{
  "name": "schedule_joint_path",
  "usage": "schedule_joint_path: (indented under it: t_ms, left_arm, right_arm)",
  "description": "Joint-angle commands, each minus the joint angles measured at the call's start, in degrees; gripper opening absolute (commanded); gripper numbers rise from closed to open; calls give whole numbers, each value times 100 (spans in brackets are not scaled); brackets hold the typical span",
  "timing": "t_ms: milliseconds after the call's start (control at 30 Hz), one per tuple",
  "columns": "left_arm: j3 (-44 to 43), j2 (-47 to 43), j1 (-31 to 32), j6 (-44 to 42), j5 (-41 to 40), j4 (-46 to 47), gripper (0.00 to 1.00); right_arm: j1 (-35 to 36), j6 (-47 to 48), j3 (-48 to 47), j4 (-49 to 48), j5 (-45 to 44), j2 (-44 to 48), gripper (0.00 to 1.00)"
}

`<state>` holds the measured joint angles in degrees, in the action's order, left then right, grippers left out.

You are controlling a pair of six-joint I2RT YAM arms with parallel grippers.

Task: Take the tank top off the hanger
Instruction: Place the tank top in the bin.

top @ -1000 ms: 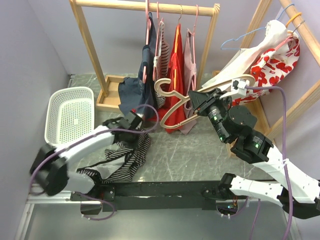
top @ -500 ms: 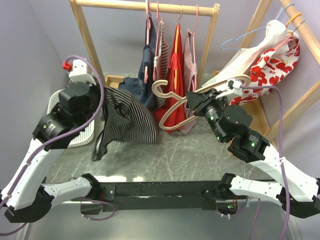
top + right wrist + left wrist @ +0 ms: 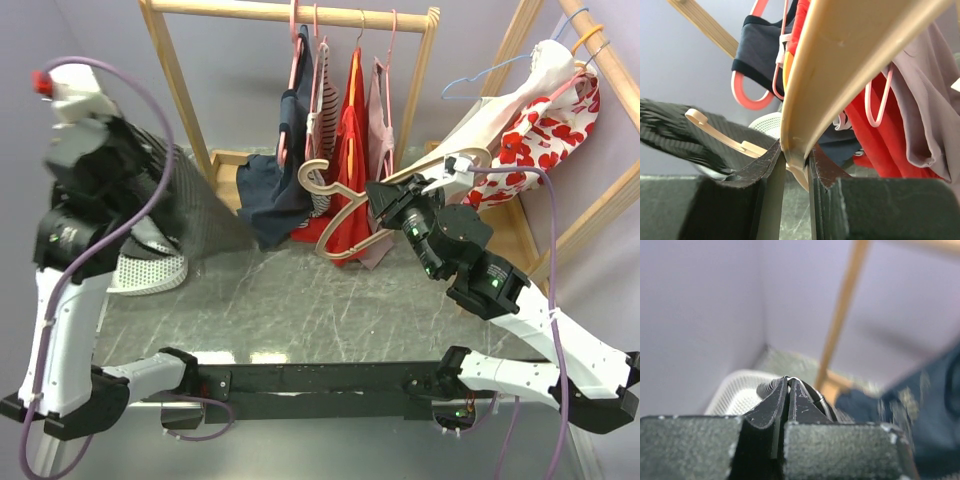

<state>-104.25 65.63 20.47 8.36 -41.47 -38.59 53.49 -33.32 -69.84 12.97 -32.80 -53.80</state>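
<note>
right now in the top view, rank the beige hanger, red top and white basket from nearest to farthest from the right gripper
1. beige hanger: clamped in the right gripper.
2. red top: on the rack, just left of it.
3. white basket: far left corner.

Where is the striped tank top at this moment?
The striped tank top hangs at the top view's left, pinched in the left gripper, over the white basket, left of the navy garment.

Robot lab: plain walls (image 3: pixel 240 70), wooden clothes rack (image 3: pixel 230 9)
</note>
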Motion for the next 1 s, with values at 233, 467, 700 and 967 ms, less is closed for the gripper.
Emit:
schedule_joint_path:
  t_ms: [233,467,700,967]
  left_arm:
    - [-798,441,-1061,-1471,-372,1610,1]
    - [-176,758,-2160,-617,780,1644,1]
    - [984,864,-3109,-98,2150,2099,1]
    - [1476,1427,-3769,209,2321,2082,1]
  right_arm:
    - [-392,-52,-214,-418,590,-289,1]
    - [-603,-43,-205,-419,819,-315,1]
    - [-647,106,-214,-489,1038,-183,1]
    - [-656,133,-302,-453,1074,-219,1]
